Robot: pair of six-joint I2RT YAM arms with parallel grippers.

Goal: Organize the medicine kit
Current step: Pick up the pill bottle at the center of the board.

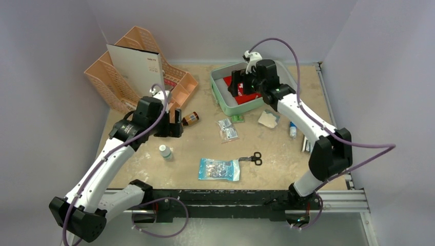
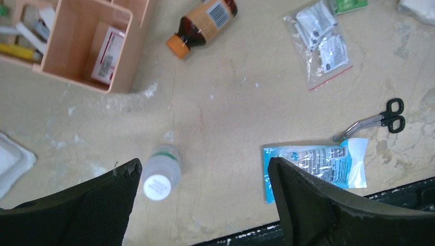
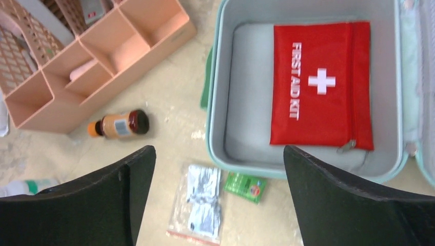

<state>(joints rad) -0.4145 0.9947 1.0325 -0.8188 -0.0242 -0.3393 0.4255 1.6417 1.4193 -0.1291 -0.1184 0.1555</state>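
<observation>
The mint-green medicine kit [image 1: 238, 109] lies open at the back right, with the flat red "FIRST AID KIT" pouch [image 3: 320, 84] inside on its grey lining. My right gripper [image 1: 241, 84] hovers open and empty above the kit; in the right wrist view [image 3: 218, 154] it is over the kit's near-left rim [image 3: 246, 170]. My left gripper [image 1: 174, 123] is open and empty above the table, beside an amber bottle [image 1: 191, 119]. In the left wrist view a white-capped bottle [image 2: 160, 174] shows between the open fingers, just inside the left one.
A peach organizer [image 1: 133, 77] stands at the back left. Loose on the table are a zip bag of sachets [image 1: 228, 129], a green packet [image 1: 237, 119], white gauze [image 1: 268, 119], a blue packet [image 1: 219, 169], scissors [image 1: 251, 159] and a small bottle [image 1: 292, 130].
</observation>
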